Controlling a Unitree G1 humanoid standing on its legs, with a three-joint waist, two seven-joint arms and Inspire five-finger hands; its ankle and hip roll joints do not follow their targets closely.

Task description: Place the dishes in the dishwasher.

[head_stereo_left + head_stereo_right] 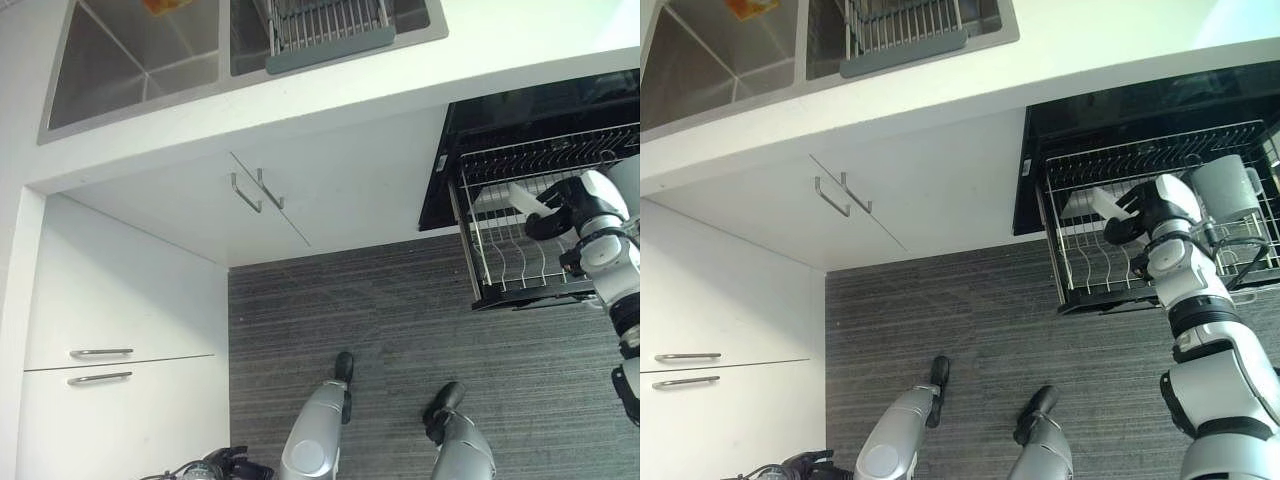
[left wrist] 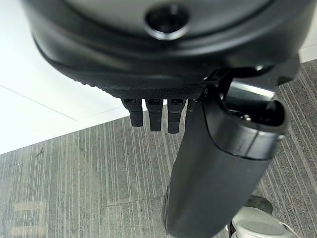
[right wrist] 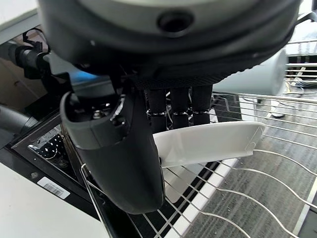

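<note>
The right hand (image 1: pixel 1132 218), fingers (image 3: pixel 181 106) and thumb clenched on a flat white plastic dish (image 3: pixel 208 143), holds it above the pulled-out wire dishwasher rack (image 1: pixel 1090 270). Risk: releasing off-slot lets it topple against the tines. The left hand (image 2: pixel 153 111), fingers relaxed, hangs over the carpet.

Right hand (image 1: pixel 1140 215) clenched, left hand (image 2: pixel 158 111) slack
</note>
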